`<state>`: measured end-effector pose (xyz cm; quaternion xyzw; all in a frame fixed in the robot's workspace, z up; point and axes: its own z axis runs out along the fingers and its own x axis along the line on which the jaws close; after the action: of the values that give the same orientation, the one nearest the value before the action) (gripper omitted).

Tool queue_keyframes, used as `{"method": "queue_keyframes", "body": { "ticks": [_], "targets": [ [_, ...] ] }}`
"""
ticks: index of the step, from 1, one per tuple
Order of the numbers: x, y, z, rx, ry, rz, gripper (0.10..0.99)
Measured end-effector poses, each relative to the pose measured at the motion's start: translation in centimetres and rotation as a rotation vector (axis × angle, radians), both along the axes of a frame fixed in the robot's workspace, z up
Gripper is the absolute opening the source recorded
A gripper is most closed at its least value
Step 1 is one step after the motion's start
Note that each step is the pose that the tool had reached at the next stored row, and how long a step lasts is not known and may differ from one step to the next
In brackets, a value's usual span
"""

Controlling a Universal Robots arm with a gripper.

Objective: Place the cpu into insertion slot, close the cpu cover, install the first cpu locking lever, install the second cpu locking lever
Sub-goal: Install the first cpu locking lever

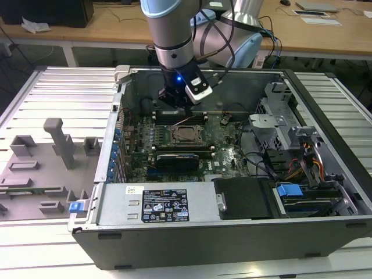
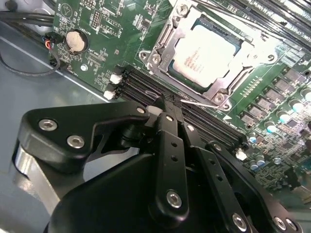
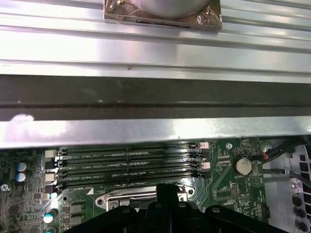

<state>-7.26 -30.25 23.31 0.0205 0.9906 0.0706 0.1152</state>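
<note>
Gripper (image 1: 174, 109) low inside the open computer case (image 1: 232, 238), fingers drawn tight together with no gap between them, hanging just behind the socket (image 1: 187, 136) in the exterior view, close over the green board (image 1: 229, 152). In the second wrist view, black fingertips (image 2: 165, 110) right at the near end of a thin silvery lever wire (image 2: 200, 103), between the socket and the long black memory slots (image 2: 138, 86); touching the wire or just short of it, impossible to say, and no telling either about a pinch on it. Chip (image 2: 206, 53) seated flat in the socket, pale metal top upward, framed by the square window of the cover (image 2: 167, 54). Cover down flat over the chip's edges, level with the board. Round coin battery (image 2: 76, 41) well apart from the socket, near the board's corner and a few dark cables. Case lying on its side on a ribbed metal table (image 1: 58, 87), with grey fixtures (image 1: 58, 142) standing on the table at the exterior view's left
</note>
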Motion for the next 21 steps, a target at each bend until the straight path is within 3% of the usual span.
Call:
{"method": "queue_keyframes", "body": {
  "ticks": [2,5,7,8,9,11,13,14,16,17,21],
  "targets": [
    [0.00,0.03,-0.08,0.000,-0.0043,-0.003,0.106],
    [0.00,0.04,-0.09,0.000,-0.0044,-0.004,0.106],
    [-0.15,0.04,-0.31,0.000,-0.0187,-0.004,0.106],
    [-0.20,0.03,-0.38,0.000,-0.0224,-0.004,0.106],
    [-0.30,0.04,-0.51,0.000,-0.0292,-0.004,0.106],
    [-0.55,0.04,-0.69,0.000,-0.0466,-0.004,0.106],
    [-0.74,0.04,-0.84,0.000,-0.0605,-0.004,0.106],
    [-0.91,0.05,-0.92,0.000,-0.0708,-0.004,0.106],
    [-1.11,0.06,-1.02,0.000,-0.0847,-0.004,0.106],
    [-1.12,0.06,-1.07,0.000,-0.0876,-0.004,0.106],
    [-1.13,0.06,-1.08,0.000,-0.0875,-0.004,0.106]
  ]
}}
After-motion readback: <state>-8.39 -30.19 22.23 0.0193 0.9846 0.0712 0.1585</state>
